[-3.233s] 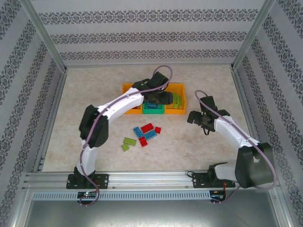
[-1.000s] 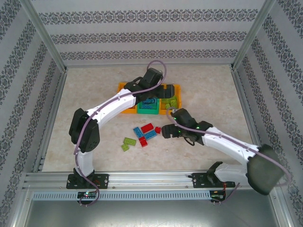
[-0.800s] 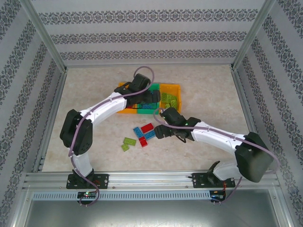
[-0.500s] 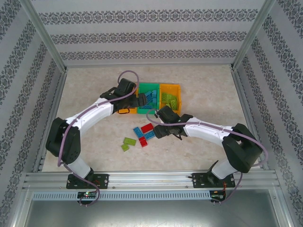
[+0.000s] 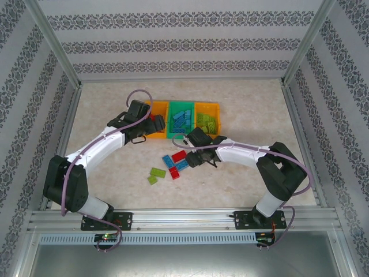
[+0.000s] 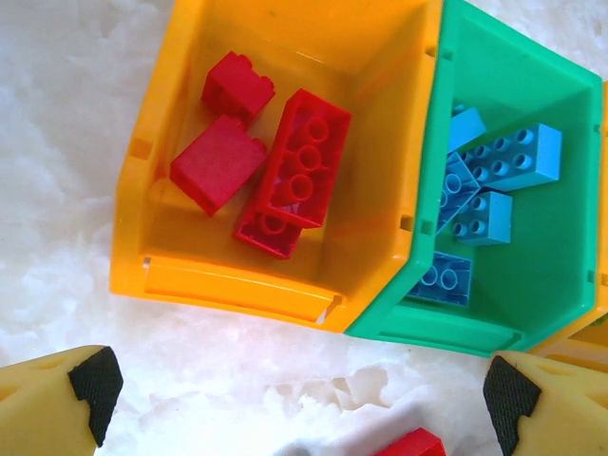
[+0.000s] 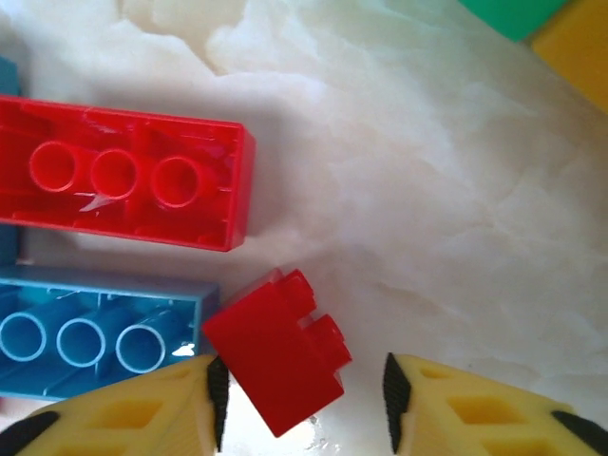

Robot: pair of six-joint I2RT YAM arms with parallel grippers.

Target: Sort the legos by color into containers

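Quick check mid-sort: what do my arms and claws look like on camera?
The left arm and right arm have white links, bulky black joints and a loose mauve cable each. The left claw and right claw have yellow fingers with black pads.

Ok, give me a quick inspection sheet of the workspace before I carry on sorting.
Surface: pale marbled table, no marks seen.
Job's things: left orange bin holds red bricks; green bin holds blue bricks; right orange bin holds green bricks; loose bricks in all three colours lie before the bins.
Clutter: nothing seen.
Grippers: left gripper hovers before the left orange bin, jaws wide open; right gripper straddles a small red brick, jaws not yet clamped.
Cables: a cable runs along each arm; no snag seen.
Surroundings: patterned walls, metal frame.
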